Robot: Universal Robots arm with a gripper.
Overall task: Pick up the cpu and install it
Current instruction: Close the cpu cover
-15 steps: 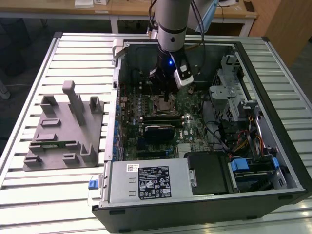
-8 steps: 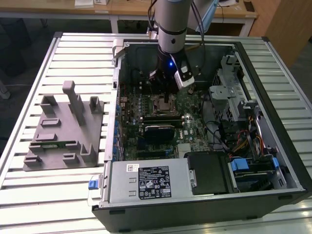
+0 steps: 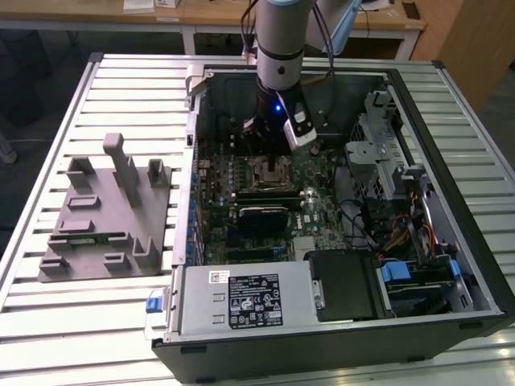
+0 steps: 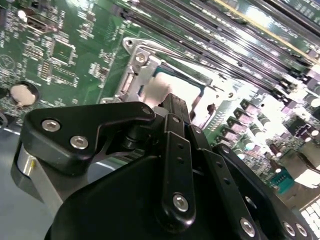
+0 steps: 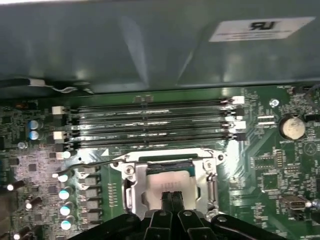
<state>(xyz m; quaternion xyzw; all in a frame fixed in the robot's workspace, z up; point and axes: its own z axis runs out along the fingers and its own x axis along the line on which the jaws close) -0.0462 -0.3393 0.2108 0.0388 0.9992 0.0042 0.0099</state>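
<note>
On the slatted metal table (image 3: pixel 80 338) lies an open computer case (image 3: pixel 322 354), with the grey holder block (image 3: pixel 100 217) beside it on the exterior view's left. The arm (image 3: pixel 280 48) reaches down into the case over the green motherboard (image 5: pixel 270 165). Beside the memory slots (image 5: pixel 150 125), the metal-framed socket (image 5: pixel 134 186) holds the cpu (image 5: pixel 165 179), which lies flat inside its frame. The gripper (image 5: pixel 172 196) has its fingers pressed together, with the tips at the cpu's pale top; contact cannot be told.
</note>
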